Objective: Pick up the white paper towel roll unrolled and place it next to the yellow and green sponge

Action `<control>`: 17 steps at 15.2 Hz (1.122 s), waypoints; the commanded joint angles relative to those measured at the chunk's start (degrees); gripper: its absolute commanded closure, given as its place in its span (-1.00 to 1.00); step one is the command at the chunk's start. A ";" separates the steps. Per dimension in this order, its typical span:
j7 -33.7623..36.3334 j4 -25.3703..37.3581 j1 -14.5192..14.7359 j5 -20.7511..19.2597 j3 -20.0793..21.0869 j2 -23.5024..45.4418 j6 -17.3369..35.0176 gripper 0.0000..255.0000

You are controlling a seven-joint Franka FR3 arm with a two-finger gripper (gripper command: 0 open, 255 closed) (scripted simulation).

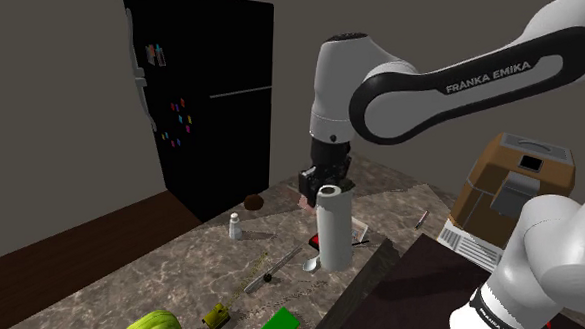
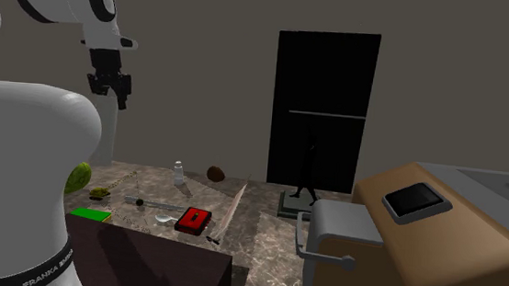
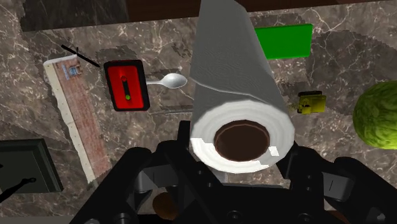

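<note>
paper towel roll (image 1: 331,228) — white, upright, brown core at its upper end. that upper end is clasped between the fingers of the black gripper (image 1: 325,183). its lower end is seen near the front edge of the marbled counter (image 1: 127,273); whether it is clear of the surface cannot be told.

sponge (image 1: 277,323) — flat, green, lying at the counter's front edge, well apart from the roll, toward the shoulder view's lower left.

also listed on the counter:
- a small yellow-green object (image 1: 216,314) just beside the sponge
- a white spoon (image 3: 168,81) near the roll
- a red case (image 3: 127,84) beside the spoon
- a round green vegetable (image 3: 378,114)
</note>
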 commanded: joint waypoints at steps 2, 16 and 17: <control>0.23 -1.72 -0.01 -0.12 0.17 0.71 2.45 1.00; 1.92 -7.91 -0.35 -1.55 1.08 6.33 14.09 1.00; 2.08 -8.26 -0.40 -1.73 1.15 6.84 14.93 1.00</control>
